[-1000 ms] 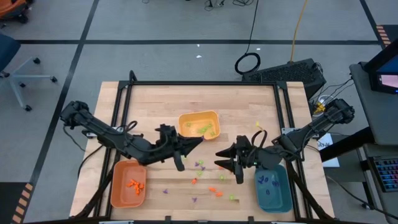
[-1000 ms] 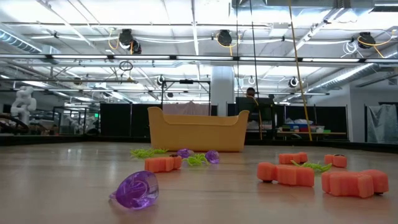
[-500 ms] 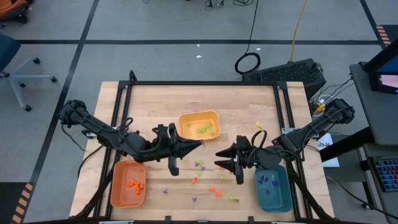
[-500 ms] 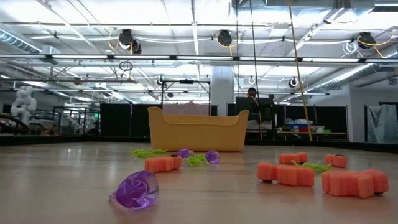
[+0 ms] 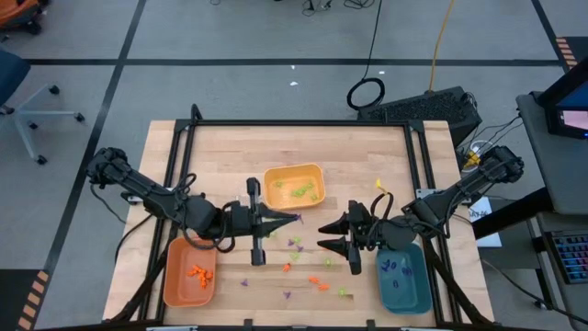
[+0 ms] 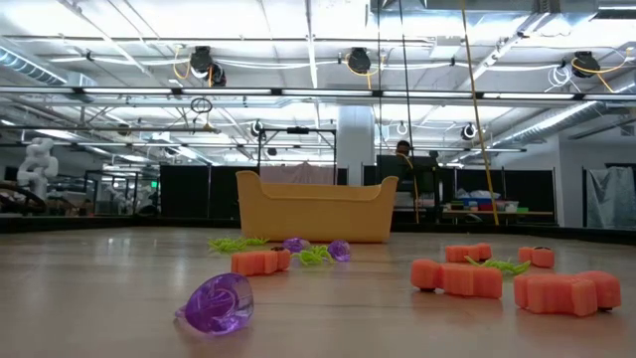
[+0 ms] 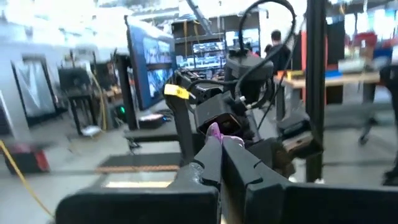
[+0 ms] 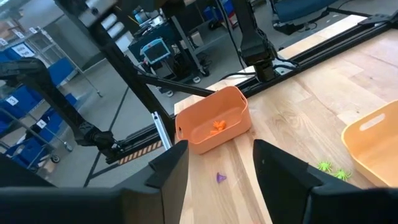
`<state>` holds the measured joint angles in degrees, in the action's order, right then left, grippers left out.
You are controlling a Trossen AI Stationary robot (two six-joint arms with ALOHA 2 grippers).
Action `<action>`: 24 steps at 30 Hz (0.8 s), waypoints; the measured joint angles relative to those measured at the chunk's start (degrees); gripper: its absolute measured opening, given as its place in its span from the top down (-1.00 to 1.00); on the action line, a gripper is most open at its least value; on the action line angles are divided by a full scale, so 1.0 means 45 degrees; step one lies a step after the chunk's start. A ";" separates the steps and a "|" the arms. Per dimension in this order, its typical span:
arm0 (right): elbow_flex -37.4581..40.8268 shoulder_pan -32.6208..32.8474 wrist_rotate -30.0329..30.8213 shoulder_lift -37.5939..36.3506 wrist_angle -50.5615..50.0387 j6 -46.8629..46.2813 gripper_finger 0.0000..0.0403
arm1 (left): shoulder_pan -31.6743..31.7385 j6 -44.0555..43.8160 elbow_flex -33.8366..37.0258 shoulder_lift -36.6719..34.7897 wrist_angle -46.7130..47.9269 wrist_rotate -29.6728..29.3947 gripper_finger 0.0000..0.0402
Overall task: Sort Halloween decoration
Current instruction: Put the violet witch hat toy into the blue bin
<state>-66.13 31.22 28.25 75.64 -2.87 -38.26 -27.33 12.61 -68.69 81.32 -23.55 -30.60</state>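
The Halloween decoration lies loose on the wooden table: purple pieces (image 5: 296, 242), orange pieces (image 5: 318, 282) and green pieces (image 5: 344, 292). The low view shows them close up, among them a purple piece (image 6: 217, 303) and an orange piece (image 6: 260, 262). My left gripper (image 5: 294, 219) hovers above the table's middle, pointing right, shut on a tiny purple piece (image 7: 214, 131). My right gripper (image 5: 322, 234) faces it from the right, open, with nothing between its fingers (image 8: 168, 168). My left gripper pinches the tiny purple piece (image 7: 214, 131) between its two fingers, at their free ends. The fingers lie about level and come from the table's left. The piece sticks out past the tips and is lifted clear of the table.
A yellow tray (image 5: 315, 173) with green pieces stands behind the grippers. An orange tray (image 5: 175, 276) with orange pieces sits at the near left. A teal tray (image 5: 413, 292) with purple pieces sits at the near right. A black frame (image 5: 303, 124) edges the table.
My left gripper has rolled about its own long line while staying shut on the purple piece, and its tip has swung slightly toward the table's near edge. The loose pieces have stayed where they lay.
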 joint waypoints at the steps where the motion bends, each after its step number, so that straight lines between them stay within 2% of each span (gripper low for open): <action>1: 0.0000 0.0002 -0.0005 0.0000 0.0000 0.0000 0.16 | 0.0000 0.0545 0.0000 0.0000 0.0001 0.0138 1.00; 7: 0.0000 0.0000 -0.0005 0.0000 -0.0053 0.0000 0.16 | -0.0005 0.2043 0.0000 0.0000 -0.0004 0.0384 1.00; 24: 0.0000 0.0000 0.0000 0.0000 -0.0131 0.0102 0.16 | -0.0015 0.2242 0.0000 0.0000 0.0001 0.0376 1.00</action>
<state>-66.13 31.22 28.25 75.64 -3.45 -37.80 -27.40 22.69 -68.69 81.32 -23.55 -28.91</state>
